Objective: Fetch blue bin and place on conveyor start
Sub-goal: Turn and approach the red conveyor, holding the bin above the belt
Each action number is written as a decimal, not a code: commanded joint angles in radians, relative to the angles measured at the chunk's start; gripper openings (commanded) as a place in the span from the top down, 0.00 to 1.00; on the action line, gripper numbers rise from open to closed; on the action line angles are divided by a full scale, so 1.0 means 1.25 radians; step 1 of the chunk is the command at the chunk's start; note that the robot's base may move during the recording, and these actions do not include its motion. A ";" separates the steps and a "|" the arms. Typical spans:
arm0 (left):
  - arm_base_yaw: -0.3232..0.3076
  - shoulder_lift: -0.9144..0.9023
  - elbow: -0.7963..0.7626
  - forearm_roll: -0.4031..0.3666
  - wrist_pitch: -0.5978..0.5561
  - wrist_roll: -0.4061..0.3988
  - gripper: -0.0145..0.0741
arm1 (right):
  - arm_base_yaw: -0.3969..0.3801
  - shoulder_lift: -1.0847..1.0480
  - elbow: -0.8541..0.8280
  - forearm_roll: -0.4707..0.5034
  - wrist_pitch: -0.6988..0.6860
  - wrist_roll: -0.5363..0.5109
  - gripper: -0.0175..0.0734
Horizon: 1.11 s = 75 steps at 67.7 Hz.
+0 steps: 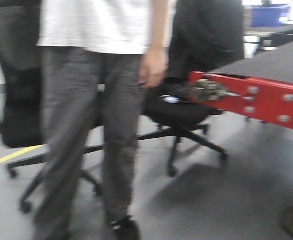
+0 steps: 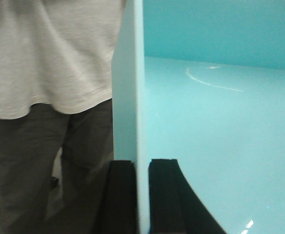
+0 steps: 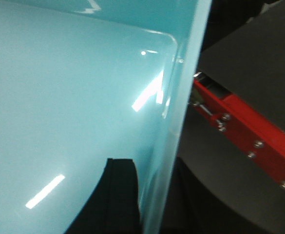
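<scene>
- The blue bin (image 2: 220, 126) is carried between the two arms and is not yet set on the conveyor start (image 1: 279, 62). Its smooth turquoise inside fills most of both wrist views.
- The left gripper (image 2: 141, 195) is clamped on one side wall of the bin, with one black finger (image 2: 120, 195) outside the wall and the other inside.
- The right gripper (image 3: 154, 204) is clamped on the opposite wall, near a rounded corner, again with a finger on each side.
- In the right wrist view the red frame (image 3: 244, 131), with its silver bolt heads, is seen just beyond the held wall, and the dark belt lies to its far side. The bin is judged to be near the conveyor's end but not over it.
- A person (image 1: 91, 100) in a white shirt and grey trousers stands near on the left, close to the wall held by the left gripper. The person could be struck if the bin is swung left or if they step closer.
- An office chair (image 1: 186, 110) stands just beside the end of the frame and could be caught during the approach.
- The bin's underside could be knocked on the frame if it is not lifted clear.
- The smooth walls are pinched only at two places, so a slip or twist could be caused by uneven arm motion.
- No brand, label or writing can be read, and the front view is blurred.
</scene>
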 commanded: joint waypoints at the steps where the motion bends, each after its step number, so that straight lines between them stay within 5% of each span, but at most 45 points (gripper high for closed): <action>1: 0.000 -0.008 -0.007 -0.015 -0.045 -0.007 0.96 | -0.002 -0.008 -0.007 -0.007 -0.031 -0.020 0.98; 75: 0.000 -0.008 -0.007 -0.015 -0.045 -0.007 0.96 | -0.002 -0.008 -0.007 -0.007 -0.031 -0.020 0.98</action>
